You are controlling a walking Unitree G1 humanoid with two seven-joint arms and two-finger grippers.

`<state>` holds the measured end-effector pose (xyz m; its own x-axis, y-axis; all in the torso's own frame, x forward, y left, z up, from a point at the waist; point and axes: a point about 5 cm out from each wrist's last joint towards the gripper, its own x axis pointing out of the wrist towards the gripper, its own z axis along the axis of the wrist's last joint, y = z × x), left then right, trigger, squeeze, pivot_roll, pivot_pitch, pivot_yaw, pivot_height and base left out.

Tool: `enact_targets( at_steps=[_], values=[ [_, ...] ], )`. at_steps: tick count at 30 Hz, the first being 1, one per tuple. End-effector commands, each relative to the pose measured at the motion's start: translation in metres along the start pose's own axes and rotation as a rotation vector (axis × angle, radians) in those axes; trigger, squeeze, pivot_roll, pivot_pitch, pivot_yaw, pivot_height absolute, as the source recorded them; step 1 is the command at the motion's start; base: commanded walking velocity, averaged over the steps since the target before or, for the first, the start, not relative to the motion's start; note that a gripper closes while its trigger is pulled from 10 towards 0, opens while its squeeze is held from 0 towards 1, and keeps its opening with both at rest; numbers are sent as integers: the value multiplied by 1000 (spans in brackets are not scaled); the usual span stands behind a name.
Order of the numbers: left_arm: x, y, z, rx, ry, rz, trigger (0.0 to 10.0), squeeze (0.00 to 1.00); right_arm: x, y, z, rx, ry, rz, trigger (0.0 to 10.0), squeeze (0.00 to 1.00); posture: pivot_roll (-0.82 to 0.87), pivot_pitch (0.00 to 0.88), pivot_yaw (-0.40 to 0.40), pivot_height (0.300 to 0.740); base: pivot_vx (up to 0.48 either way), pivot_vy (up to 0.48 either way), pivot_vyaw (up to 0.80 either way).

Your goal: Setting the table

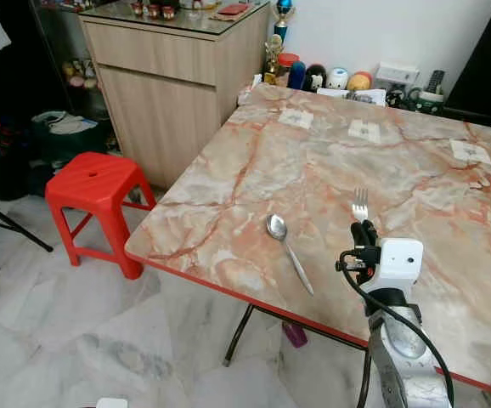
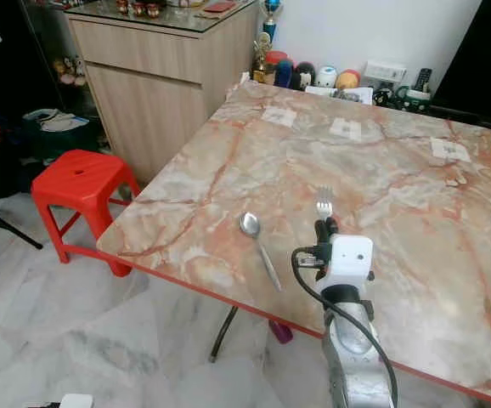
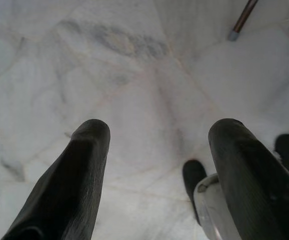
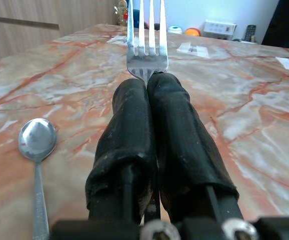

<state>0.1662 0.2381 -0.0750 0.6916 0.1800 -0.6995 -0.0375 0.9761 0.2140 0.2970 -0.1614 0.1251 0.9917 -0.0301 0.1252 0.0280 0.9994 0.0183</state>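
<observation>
Left eye view is looking down over a marble-patterned counter [image 1: 415, 170] with an orange-red edge. The right gripper [image 1: 363, 231] is reaching in over the near edge, its jaws clenched on a fork [image 1: 360, 204]. The fork is sticking out forward past the fingertips, tines pointing toward the far side of the counter, well above the surface and not touching it. In the right wrist view the two black fingers [image 4: 129, 130] are pressing together with the fork's [image 4: 146, 40] neck pinched between them, the four tines standing clear beyond.

A spoon [image 1: 287, 250] is lying flat on the counter just to the left of the gripper, bowl up and toward the far side, handle running back toward the near edge at a slight slant. It is also showing in the right wrist view beside the fingers.

A red stool [image 1: 97, 204] is standing on the pale marble floor [image 1: 76, 340] to the left of the counter, in front of a wooden cabinet [image 1: 173, 85]. Small ornaments and jars are crowding the far corner of the counter by the wall.

The left gripper [image 3: 157, 170] is hanging over the floor, its jaws released and spread wide, holding nothing.
</observation>
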Motion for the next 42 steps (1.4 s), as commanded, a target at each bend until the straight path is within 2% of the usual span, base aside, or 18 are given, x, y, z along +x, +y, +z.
enact_targets(
  at_steps=[1, 6, 24, 38, 42],
  values=[
    [-2, 0, -5, 18, 15, 6, 10000, 0, 2, -1, 4, -2, -15, -7, 10000, 0, 14, 81, -38, 740, 0, 0, -800],
    [-2, -1, -5, -10, 17, 5, 10000, 0, 2, -2, 4, -3, -15, -7, 10000, 0, 12, 84, -41, 740, 0, 0, -800],
    [-3, 2, -9, -18, 31, 9, 10000, 0, 2, 1, 4, -2, -16, 1, 10000, 0, 16, 87, -39, 740, 0, 0, -796],
    [-3, 5, -11, -22, 49, 25, 10000, 0, 2, 3, 5, -3, -36, 7, 10000, 0, 15, 84, -35, 740, 0, 0, 0],
    [-4, 5, -13, -22, 55, 27, 10000, 0, 4, 3, 6, -7, -43, 8, 10000, 0, 14, 81, -37, 740, 0, -359, 0]
  ],
)
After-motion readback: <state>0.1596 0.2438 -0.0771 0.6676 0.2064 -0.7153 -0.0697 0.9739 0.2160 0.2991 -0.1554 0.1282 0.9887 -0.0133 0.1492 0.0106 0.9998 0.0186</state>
